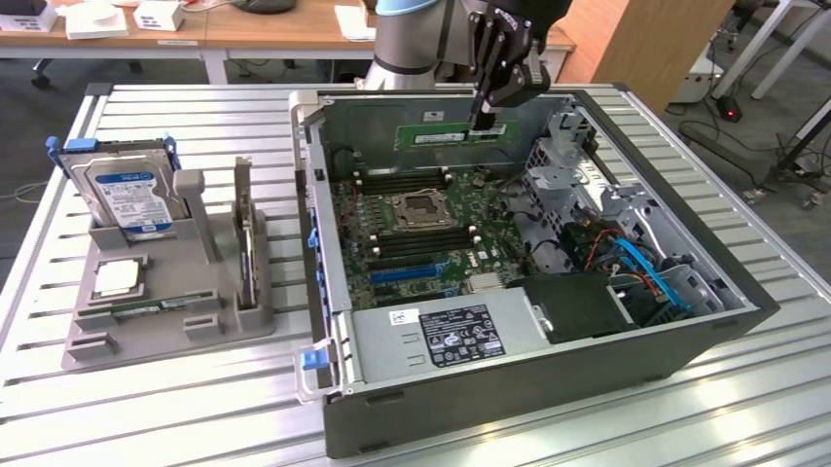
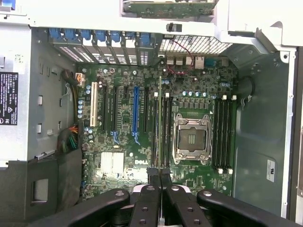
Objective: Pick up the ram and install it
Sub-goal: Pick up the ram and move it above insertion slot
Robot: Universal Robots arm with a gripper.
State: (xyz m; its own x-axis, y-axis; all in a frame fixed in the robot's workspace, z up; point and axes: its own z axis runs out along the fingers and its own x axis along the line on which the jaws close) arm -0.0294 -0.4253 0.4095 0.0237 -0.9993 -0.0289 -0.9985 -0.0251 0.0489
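The robot arm's pincer (image 1: 484, 125) hangs over an open computer case (image 1: 520, 409) lying on its side on a slatted metal counter (image 1: 169, 409), its black fingers clamped tight on the ram (image 1: 449, 134). The green stick is held level and on edge, clear of the board beneath. In the exterior view most of its length runs toward nine o'clock from the fingers, which grip it near the three o'clock end. It sits at about twelve o'clock from the processor socket (image 1: 422, 209) on the motherboard (image 1: 429, 248).

From the wrist, the pincer (image 2: 159, 172) points straight down and the ram (image 2: 160, 123) shows as a thin edge-on line running away from the fingertips. It lies along the dark memory slots (image 2: 165, 130) just beside the processor socket (image 2: 191, 138).

At nine o'clock from the case in the exterior view, well apart from it, a hard drive (image 1: 130, 199) with a blue-and-white label stands in a grey holder (image 1: 169, 321).
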